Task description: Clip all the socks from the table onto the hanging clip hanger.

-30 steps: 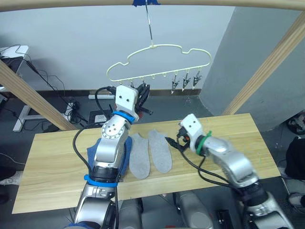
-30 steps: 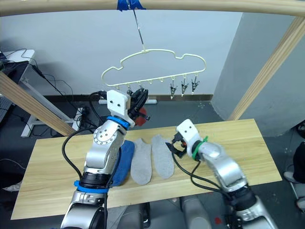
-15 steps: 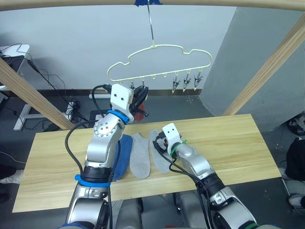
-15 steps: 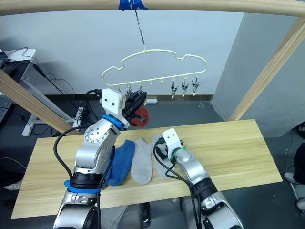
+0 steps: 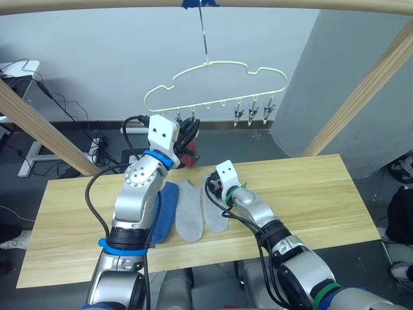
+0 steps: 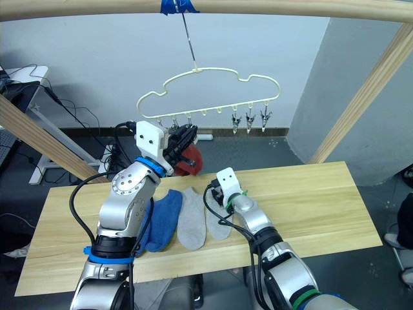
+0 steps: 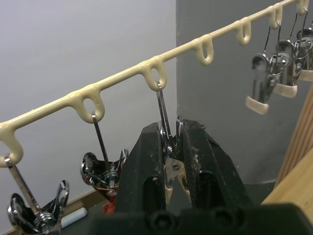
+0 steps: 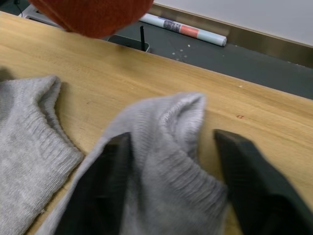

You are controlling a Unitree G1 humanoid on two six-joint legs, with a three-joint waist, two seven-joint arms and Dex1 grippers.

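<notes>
My left hand [image 7: 172, 169] pinches a clip [image 7: 168, 147] on the hanger [image 5: 216, 84]. My right hand [image 8: 171, 161] is spread over a grey sock [image 8: 161, 147] on the desk [image 5: 310, 194]; next I'd close and lift.

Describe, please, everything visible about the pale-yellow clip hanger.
The clip hanger is thin pale-yellow wire with a cloud-shaped outline. Its metal hook hangs from the wooden pole at a blue tape wrap. Loops along its lower bar carry small metal clips. The left gripper is shut on one clip; beside it, a red sock hangs.
</notes>
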